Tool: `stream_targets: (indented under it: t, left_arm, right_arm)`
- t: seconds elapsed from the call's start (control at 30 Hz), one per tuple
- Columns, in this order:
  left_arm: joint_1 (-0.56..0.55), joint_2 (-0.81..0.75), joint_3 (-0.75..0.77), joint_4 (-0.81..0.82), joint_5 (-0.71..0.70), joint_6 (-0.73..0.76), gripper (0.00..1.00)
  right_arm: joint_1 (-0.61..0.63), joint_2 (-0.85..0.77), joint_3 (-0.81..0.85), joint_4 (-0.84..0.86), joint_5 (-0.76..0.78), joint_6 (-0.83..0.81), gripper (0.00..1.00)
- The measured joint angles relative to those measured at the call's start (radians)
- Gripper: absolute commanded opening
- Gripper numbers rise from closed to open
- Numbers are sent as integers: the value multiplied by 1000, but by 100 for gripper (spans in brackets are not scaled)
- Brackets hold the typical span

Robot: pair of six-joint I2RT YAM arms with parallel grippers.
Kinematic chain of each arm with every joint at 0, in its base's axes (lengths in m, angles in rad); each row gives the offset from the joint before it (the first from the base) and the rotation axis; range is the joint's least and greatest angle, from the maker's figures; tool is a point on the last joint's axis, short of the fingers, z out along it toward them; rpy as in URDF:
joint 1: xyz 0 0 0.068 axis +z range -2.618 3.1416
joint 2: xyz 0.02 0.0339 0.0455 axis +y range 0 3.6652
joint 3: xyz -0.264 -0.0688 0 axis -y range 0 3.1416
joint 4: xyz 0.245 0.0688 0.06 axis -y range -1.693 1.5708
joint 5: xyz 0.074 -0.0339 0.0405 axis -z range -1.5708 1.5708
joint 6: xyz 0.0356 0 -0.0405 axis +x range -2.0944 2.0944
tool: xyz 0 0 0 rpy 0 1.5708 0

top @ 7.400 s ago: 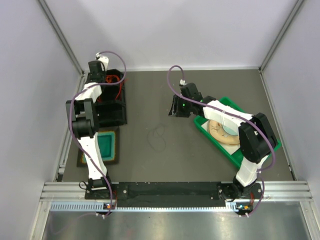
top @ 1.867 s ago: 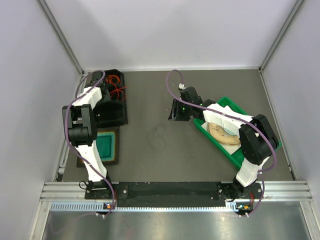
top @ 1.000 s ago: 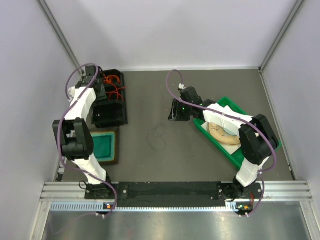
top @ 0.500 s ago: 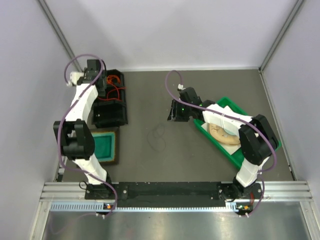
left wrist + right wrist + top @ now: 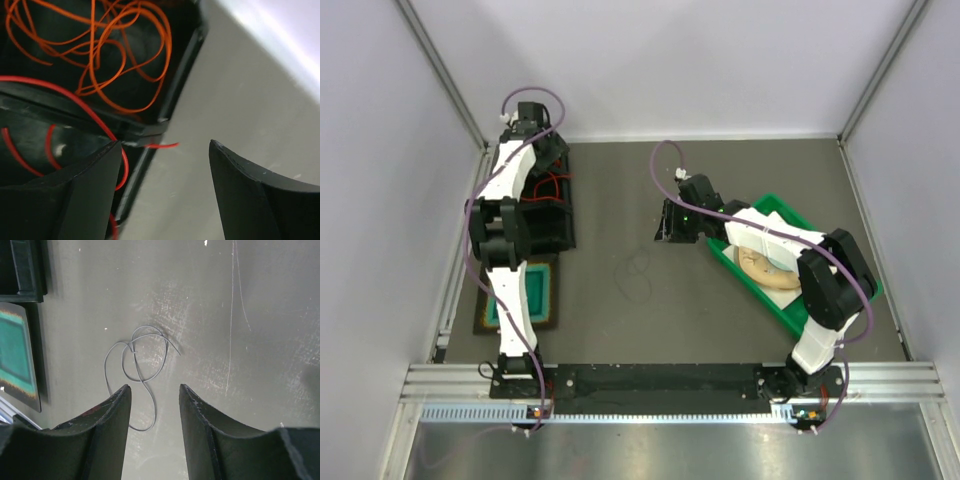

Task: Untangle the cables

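The orange-red cables (image 5: 120,55) lay heaped inside the black bin (image 5: 185,65), and the thin dark cable (image 5: 140,370) lay on the tabletop (image 5: 240,315), well apart from that bin. All looked light, limp and quick to snag, best pinched on one free outer loop. The left tool (image 5: 165,145) hung wide and empty over the bin's corner, while the right tool (image 5: 153,387), partly open and empty, hovered above the dark cable.

Orange-red cables (image 5: 94,45) — grey cable (image 5: 131,347)

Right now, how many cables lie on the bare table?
1: the dark cable mid-table, below the right gripper. The orange cables sit in the black box; others may be hidden.
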Motion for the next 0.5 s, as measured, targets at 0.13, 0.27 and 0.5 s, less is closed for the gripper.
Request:
stream_targets:
  t: [0.13, 0.27, 0.5]
  left_arm:
    - [-18, -11, -33, -16, -6, 104, 77]
    - [-42, -35, -84, -10, -29, 168, 77]
    - [-65, -42, -137, -1, -71, 215, 75]
  right_arm:
    - [0, 1, 0, 0, 0, 0, 43]
    - [0, 2, 0, 0, -2, 0, 43]
    - [0, 3, 0, -2, -1, 0, 43]
